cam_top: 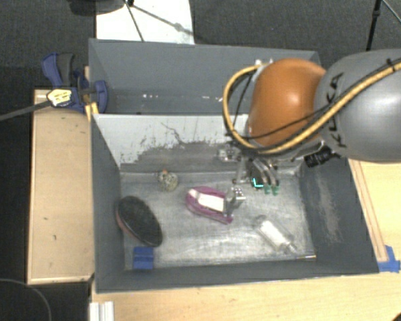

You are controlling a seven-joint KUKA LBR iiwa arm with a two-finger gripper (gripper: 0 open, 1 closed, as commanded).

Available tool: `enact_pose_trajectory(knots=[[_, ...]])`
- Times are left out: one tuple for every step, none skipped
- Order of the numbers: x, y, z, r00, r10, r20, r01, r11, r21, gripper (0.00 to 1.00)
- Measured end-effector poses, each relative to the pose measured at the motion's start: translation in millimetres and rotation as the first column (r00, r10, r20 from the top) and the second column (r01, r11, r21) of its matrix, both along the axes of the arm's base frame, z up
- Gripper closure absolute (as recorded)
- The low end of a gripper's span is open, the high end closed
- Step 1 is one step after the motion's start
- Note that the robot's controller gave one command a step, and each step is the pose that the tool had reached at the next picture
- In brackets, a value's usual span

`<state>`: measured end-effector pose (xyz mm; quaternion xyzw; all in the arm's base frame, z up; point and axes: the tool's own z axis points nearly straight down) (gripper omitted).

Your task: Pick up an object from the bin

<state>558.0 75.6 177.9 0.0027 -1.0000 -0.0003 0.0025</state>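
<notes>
Near the centre of the bin [105,192], my gripper [236,198] sits at the right end of the purple-and-white object [206,203], touching it. Jaw state: cannot tell.

The arm [377,105] is wearing a big, smooth grey shell with black letters [334,109] on it. A round orange cover [287,99] is sitting at its left end. Yellow and black cables [227,109] are looping round the cover and running right along the shell. Under the cover, the small silver gripper [235,198] is showing a glowing green light [259,183].
</notes>
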Motion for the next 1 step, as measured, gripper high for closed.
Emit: enact_pose_trajectory(knots=[[9.1,-3.2,-108.9,0.984,0.178,0.006,-0.178,0.984,0.0,0.0]])
